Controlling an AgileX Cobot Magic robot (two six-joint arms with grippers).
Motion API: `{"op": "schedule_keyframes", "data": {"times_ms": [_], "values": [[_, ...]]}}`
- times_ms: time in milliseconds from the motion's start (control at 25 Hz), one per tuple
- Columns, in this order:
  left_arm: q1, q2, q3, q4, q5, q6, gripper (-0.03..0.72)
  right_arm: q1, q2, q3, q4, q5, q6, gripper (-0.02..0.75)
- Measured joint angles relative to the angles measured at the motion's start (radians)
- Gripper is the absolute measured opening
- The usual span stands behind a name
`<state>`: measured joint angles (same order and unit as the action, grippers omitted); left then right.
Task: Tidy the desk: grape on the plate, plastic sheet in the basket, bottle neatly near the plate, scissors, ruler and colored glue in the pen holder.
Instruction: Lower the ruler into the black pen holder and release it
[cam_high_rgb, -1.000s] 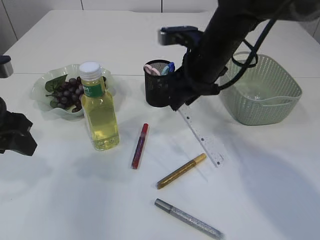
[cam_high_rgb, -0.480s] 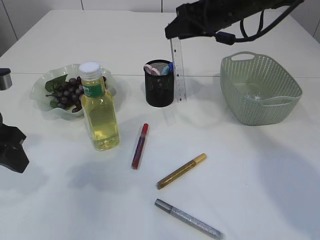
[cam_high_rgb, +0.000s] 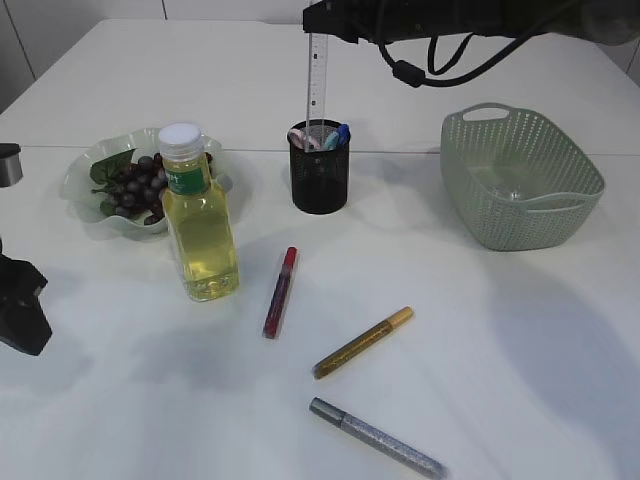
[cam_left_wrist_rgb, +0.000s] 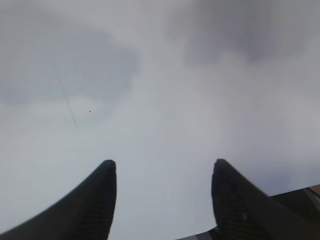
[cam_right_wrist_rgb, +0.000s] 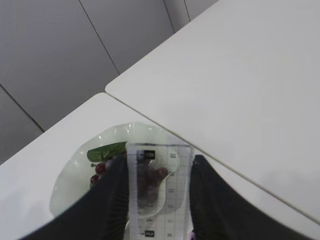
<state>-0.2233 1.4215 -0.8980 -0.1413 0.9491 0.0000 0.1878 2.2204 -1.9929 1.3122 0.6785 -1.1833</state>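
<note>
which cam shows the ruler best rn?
Exterior view: the ruler hangs upright from the right gripper, its lower end at the pen holder. Right wrist view shows only a stretch between the fingers. Left wrist view shows none.

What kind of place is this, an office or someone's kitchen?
Most likely an office or lab desk set up for a tidying exercise: a plain white table with a mesh pen holder, glitter glue pens and a clear ruler.

Colours on the white table (cam_high_rgb: 520, 330)

Clear ruler (cam_high_rgb: 316, 75), black mesh pen holder (cam_high_rgb: 319, 172), pale green basket (cam_high_rgb: 520, 180), yellow bottle (cam_high_rgb: 199, 225) (white cap), red, gold and silver glue.
</note>
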Motion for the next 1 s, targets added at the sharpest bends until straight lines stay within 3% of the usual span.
{"op": "schedule_keyframes", "data": {"times_ms": [360,1000], "values": [[0.000,0.000,0.000,0.004,0.030,0.000,0.440,-0.002,0.110,-0.183,0.127,-0.054,-0.183,0.290],[0.000,0.000,0.000,0.006,0.030,0.000,0.426,-0.003,0.201,-0.198,0.182,-0.091,-0.367,0.290]]}}
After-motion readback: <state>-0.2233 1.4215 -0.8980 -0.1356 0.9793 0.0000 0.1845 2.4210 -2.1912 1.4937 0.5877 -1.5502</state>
